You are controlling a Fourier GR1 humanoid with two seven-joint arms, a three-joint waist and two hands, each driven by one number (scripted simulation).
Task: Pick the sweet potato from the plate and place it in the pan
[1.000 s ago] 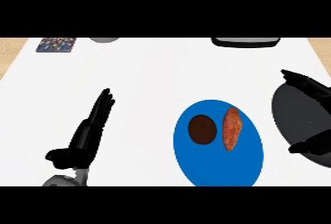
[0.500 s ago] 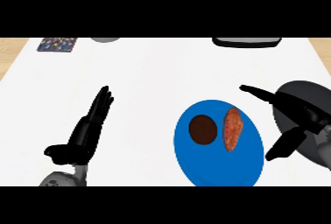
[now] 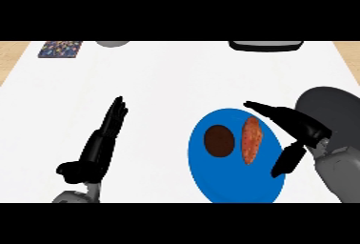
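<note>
We look steeply down on a white counter (image 3: 175, 76), whose plain top fills nearly the whole view. Beyond its far corners, left and right, we see pale wood (image 3: 14, 50), though we cannot tell whether it is floor or trim. Along the far edge we find a flat dark rectangle (image 3: 60, 49) speckled with many colours. Near it is a grey rounded thing (image 3: 112, 43), and well to the right a grey object with a black rim (image 3: 265, 45), both cut off. The light lies evenly across the top.
</note>
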